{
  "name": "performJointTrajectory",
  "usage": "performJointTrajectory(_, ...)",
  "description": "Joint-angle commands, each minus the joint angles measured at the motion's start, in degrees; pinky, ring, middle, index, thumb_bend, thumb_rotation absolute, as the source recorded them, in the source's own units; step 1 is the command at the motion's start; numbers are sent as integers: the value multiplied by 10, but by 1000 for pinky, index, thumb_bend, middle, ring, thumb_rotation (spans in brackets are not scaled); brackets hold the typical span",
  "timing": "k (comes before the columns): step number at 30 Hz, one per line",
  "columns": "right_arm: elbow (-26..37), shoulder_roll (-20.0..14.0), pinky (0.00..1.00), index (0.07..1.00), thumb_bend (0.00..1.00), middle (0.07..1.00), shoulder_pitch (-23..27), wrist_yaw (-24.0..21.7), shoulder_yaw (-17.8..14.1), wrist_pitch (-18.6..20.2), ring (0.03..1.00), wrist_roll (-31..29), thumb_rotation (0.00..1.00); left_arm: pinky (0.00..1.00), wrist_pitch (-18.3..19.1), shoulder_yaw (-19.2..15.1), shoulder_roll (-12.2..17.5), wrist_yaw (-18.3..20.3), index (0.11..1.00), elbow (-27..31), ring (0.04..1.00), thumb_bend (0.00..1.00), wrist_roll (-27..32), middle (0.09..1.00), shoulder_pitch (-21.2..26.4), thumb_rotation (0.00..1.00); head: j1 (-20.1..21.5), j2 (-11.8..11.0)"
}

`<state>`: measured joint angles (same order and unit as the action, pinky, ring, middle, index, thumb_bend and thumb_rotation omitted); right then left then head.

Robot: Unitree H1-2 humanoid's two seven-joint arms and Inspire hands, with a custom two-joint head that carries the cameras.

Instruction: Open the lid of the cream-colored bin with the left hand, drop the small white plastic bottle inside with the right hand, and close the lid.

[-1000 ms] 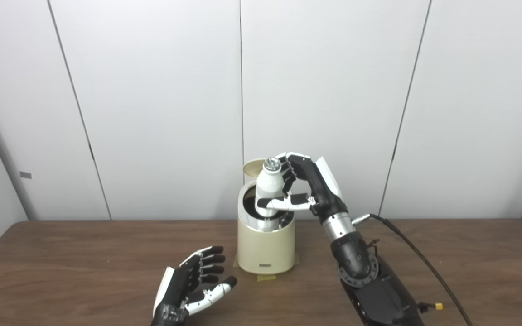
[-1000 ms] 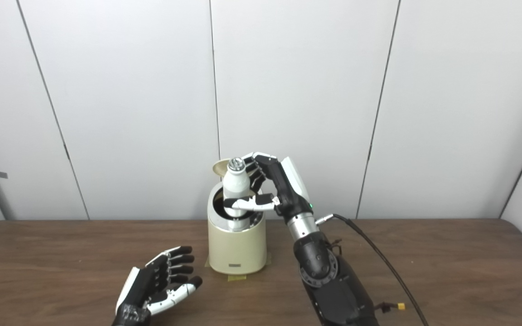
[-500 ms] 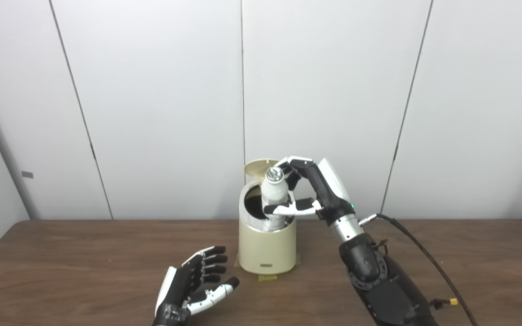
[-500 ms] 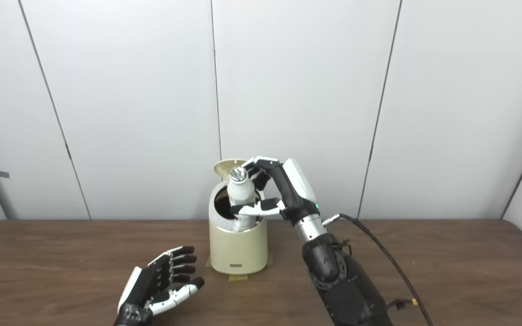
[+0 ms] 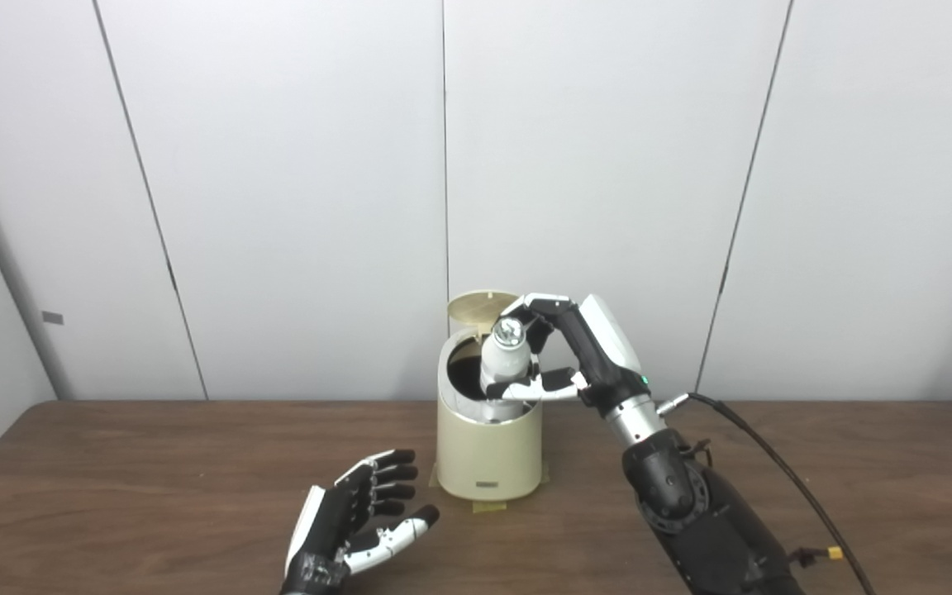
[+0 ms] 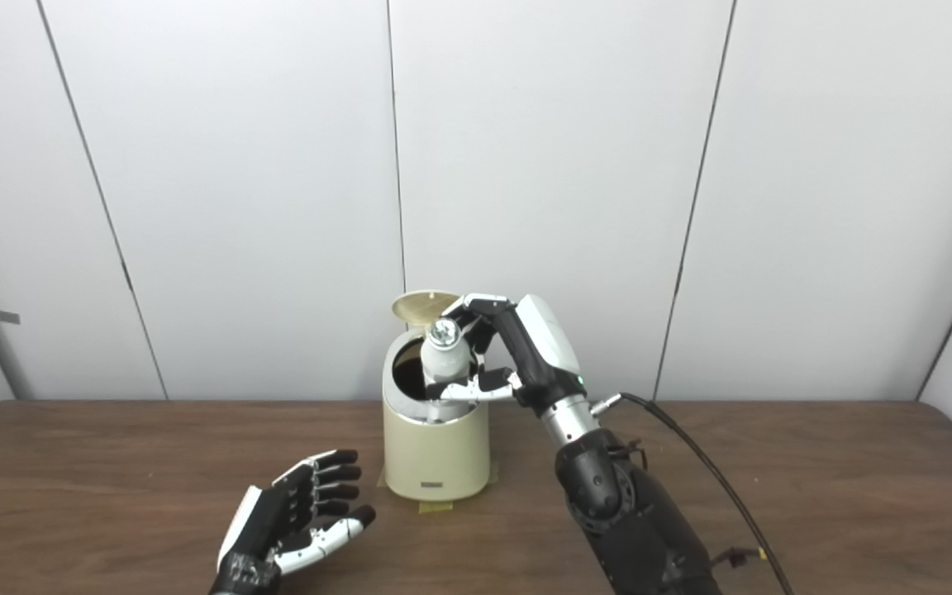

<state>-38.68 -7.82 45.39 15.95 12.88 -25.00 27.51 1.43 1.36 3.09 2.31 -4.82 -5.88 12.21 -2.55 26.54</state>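
Observation:
The cream-colored bin (image 5: 488, 454) stands on the table with its round lid (image 5: 480, 307) tipped up at the back. The small white bottle (image 5: 502, 359), silver cap up, is upright with its lower part down in the bin's dark opening. My right hand (image 5: 575, 355) is shut on the bottle, fingers over its top and thumb across its body at the rim. My left hand (image 5: 356, 521) is held open above the table in front and left of the bin, holding nothing.
The brown wooden table (image 5: 112, 496) ends at a white panelled wall. A black cable (image 5: 773, 471) runs from my right wrist down over the table's right side. Tape tabs (image 5: 488, 506) mark the bin's foot.
My right hand has lowered the bottle further into the bin's opening. The view has shifted slightly. The left hand has stayed in place.

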Motion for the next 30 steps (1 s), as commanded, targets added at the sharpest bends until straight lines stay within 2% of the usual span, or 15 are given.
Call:
performJointTrajectory(1,3,-8,364,507,501,481,34,9,5,-18,417,5,0,679,-5,1,0,-5,787,21,710,694,-2,748,17,123,-1,0)
performJointTrajectory(6,-24,-13,360,515,500,482,45,38,28,-19,409,17,0,675,-5,2,-1,-4,789,20,710,690,0,748,17,119,-2,-1)
performJointTrajectory(10,-42,-10,355,515,500,483,51,45,29,-18,409,21,0,675,-3,3,-1,-6,789,21,709,693,-3,747,16,127,-2,-1)
performJointTrajectory(16,-34,-9,344,542,497,496,50,13,24,8,419,13,0,700,3,3,-2,-4,791,26,711,693,-2,747,15,119,-5,3)
performJointTrajectory(19,-13,-10,333,520,515,483,44,-8,26,45,446,20,0,706,3,3,-1,-3,794,26,716,688,-1,751,14,121,-6,3)
performJointTrajectory(21,0,-9,334,644,526,605,40,-15,25,60,452,22,0,713,1,3,0,-3,795,25,720,684,-2,751,14,120,-5,3)
performJointTrajectory(23,12,-9,335,693,529,667,36,-21,25,72,455,23,0,701,0,3,1,-3,792,25,717,686,-3,752,14,117,-5,3)
performJointTrajectory(30,34,-8,328,713,530,696,28,-31,23,89,454,21,0,698,4,3,2,-3,787,29,712,687,-4,748,12,112,-4,5)
